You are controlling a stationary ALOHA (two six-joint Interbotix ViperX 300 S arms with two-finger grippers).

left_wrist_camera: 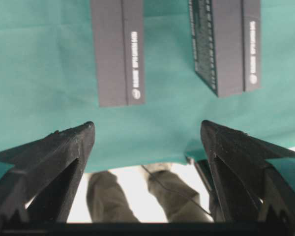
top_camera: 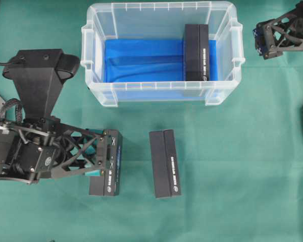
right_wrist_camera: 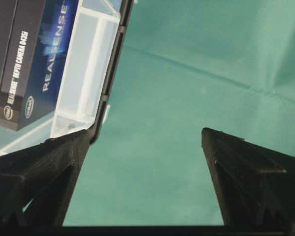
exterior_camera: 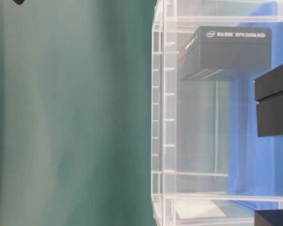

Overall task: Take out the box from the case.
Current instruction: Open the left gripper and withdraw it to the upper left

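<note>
**Two boxes out, one still in the case**

The left gripper (top_camera: 105,162) is being held wide open and empty above a dark rectangular cardboard box (top_camera: 107,182) lying on the green table cloth (top_camera: 242,176). A second box (top_camera: 165,163) is lying nearby. A third box (top_camera: 196,52) is still waiting inside the clear plastic case (top_camera: 98,55); the right gripper (top_camera: 262,43), also open and empty, is being kept beside it.

The case (top_camera: 161,93) was see-through plastic, smooth and a bit shiny, with a cloudy white look at its rim. On its bottom lay a bright blue liner (top_camera: 141,60) that looked like soft cloth with small folds. The box (top_camera: 196,52) inside was dark, dull cardboard with tiny white letters. Two more boxes (top_camera: 164,163) like it looked just as matt. The table cover (top_camera: 242,176) was green cloth, soft and creased. The gripper fingers (left_wrist_camera: 64,147) were rough black plastic.
</note>
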